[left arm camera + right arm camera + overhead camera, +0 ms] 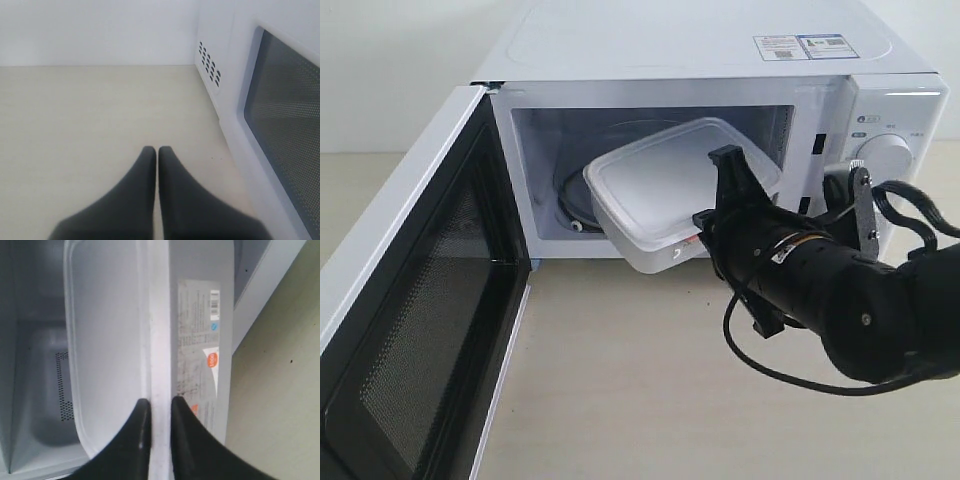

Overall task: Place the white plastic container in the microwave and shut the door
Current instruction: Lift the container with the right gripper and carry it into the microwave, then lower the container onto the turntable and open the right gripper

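The white microwave (pixel 720 40) stands at the back with its door (pixel 415 330) swung wide open on the left. Tilted and held off the floor of the cavity, the white plastic container (pixel 665 185) sits halfway through the opening. My right gripper (pixel 712 200) is shut on the container's rim (pixel 160 340), one finger over the lid and one on the labelled side (pixel 197 340). My left gripper (pixel 157 150) is shut on nothing, low over the table beside the outer face of the door (pixel 285 115); it does not show in the exterior view.
A dark cord lies in the cavity by the container's left end. One dial shows on the panel (pixel 885 150) right of the cavity. The light table (pixel 640 380) stretches in front of the microwave. Vent holes (pixel 209 62) mark the microwave's side.
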`<act>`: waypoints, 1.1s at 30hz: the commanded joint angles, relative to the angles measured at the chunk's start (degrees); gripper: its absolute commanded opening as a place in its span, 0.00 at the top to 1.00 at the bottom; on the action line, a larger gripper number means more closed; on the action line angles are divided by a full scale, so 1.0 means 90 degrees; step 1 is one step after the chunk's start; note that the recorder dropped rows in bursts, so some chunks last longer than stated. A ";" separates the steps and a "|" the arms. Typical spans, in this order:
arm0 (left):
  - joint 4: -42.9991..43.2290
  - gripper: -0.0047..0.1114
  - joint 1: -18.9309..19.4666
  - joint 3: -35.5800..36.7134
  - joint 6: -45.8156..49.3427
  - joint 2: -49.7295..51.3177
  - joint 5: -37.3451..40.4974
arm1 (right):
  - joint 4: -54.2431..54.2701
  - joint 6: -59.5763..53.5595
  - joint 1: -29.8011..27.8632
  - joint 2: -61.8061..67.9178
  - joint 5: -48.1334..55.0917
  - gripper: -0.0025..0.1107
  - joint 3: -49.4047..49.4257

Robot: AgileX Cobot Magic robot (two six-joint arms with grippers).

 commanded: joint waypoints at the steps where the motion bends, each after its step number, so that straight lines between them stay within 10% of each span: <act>1: 0.0006 0.92 0.0035 0.0025 0.0014 -0.0023 -0.0007 | 0.0183 0.0075 -0.0029 0.0254 -0.0262 0.98 -0.0312; 24: 0.0006 0.92 0.0035 0.0025 0.0014 -0.0023 -0.0007 | 0.0274 -0.0348 -0.0053 0.1935 -0.0379 0.98 -0.2558; 26: 0.0006 0.92 0.0035 0.0025 0.0014 -0.0023 -0.0007 | 0.0218 -0.0753 -0.0053 0.1935 -0.0379 0.91 -0.2558; 30: 0.0006 0.92 0.0035 0.0025 0.0014 -0.0023 -0.0007 | 0.0312 -0.0882 -0.0053 0.1935 -0.0379 0.47 -0.2558; 33: 0.0006 0.92 0.0035 0.0025 0.0014 -0.0023 -0.0007 | 0.0128 -0.0882 -0.0053 0.1844 -0.0195 0.70 -0.2558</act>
